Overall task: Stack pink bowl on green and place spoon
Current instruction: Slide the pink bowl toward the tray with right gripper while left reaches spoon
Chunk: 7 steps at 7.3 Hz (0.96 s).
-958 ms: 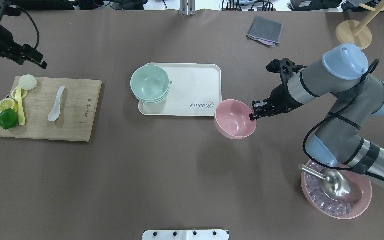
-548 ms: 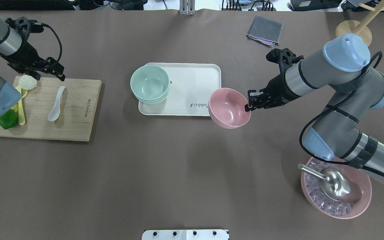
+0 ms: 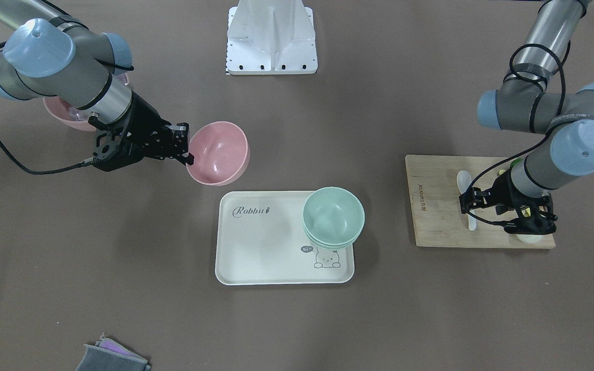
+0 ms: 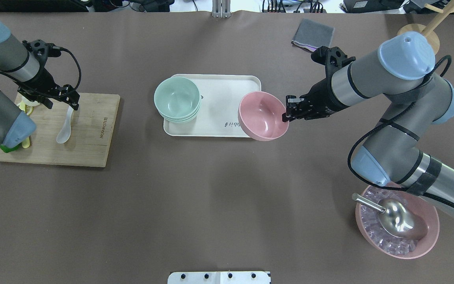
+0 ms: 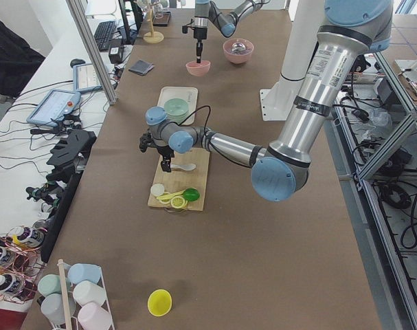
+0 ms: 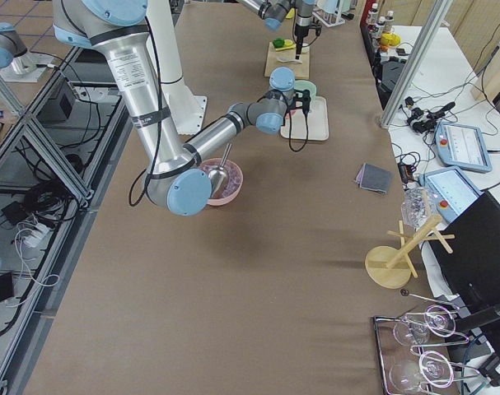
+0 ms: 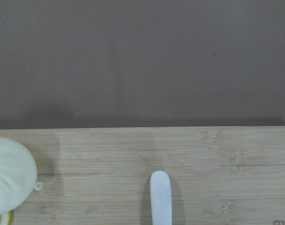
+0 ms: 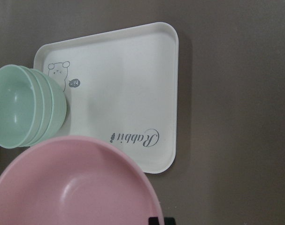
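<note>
right claw (image 4: 287, 114) pinches the rim of the pink bowl (image 4: 260, 116), held over one end of the white tray (image 4: 227, 85); the green bowls (image 4: 177, 98) are stacked at the other end. left claw (image 4: 62, 104), spread, hangs over the handle of the white spoon (image 4: 63, 132) on the wooden board (image 4: 93, 134).

Green bowls (image 4: 177, 98): three, stacked
Pink bowls (image 4: 262, 115): two
White spoons (image 4: 65, 126): one
Metal scoops (image 4: 398, 217): one
Trays (image 4: 227, 88): one
Boards (image 4: 93, 146): one
Cloths (image 4: 313, 35): one
Buns (image 5: 157, 189): one
Limes (image 5: 192, 195): one
Stands (image 4: 418, 39): one
</note>
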### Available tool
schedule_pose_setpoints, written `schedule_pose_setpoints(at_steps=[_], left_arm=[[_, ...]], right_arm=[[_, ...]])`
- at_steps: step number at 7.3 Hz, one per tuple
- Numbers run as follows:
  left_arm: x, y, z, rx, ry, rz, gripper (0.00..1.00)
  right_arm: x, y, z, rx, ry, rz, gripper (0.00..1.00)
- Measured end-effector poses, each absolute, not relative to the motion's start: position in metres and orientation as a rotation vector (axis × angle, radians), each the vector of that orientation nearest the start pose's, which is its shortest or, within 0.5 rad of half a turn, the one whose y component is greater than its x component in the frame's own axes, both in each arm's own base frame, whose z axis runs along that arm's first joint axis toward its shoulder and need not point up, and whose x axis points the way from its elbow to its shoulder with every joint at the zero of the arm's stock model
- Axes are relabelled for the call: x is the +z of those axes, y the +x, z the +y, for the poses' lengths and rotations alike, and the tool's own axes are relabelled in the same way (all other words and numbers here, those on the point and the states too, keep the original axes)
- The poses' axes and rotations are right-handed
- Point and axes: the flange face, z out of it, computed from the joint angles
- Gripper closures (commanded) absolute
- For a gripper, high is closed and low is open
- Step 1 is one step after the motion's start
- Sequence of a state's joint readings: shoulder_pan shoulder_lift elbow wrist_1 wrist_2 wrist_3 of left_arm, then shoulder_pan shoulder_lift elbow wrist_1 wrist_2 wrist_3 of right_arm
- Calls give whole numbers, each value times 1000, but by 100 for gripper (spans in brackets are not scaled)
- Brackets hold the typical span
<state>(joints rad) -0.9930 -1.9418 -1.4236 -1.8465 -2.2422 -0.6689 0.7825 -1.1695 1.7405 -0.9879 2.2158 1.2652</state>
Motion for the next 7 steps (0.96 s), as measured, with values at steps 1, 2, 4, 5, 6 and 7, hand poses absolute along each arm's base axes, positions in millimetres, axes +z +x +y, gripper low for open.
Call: schedule_pose_setpoints(at_steps=[1, 2, 4, 5, 6, 7], left_arm=[[493, 305, -591, 89, 7, 810, 32], [494, 307, -590, 93, 10, 806, 37], [496, 312, -586, 101, 9, 800, 41], [497, 316, -584, 107, 8, 797, 43], [498, 320, -582, 115, 6, 796, 51], [498, 323, -580, 121, 6, 797, 67]], right_arm=[[281, -380, -482, 42, 90, -1241, 100], [279, -380, -482, 42, 93, -1243, 100], [276, -381, -483, 43, 102, -1243, 100], [274, -381, -484, 43, 107, -1246, 100], [272, -381, -484, 42, 109, -1247, 100], [272, -381, -484, 42, 111, -1247, 100]])
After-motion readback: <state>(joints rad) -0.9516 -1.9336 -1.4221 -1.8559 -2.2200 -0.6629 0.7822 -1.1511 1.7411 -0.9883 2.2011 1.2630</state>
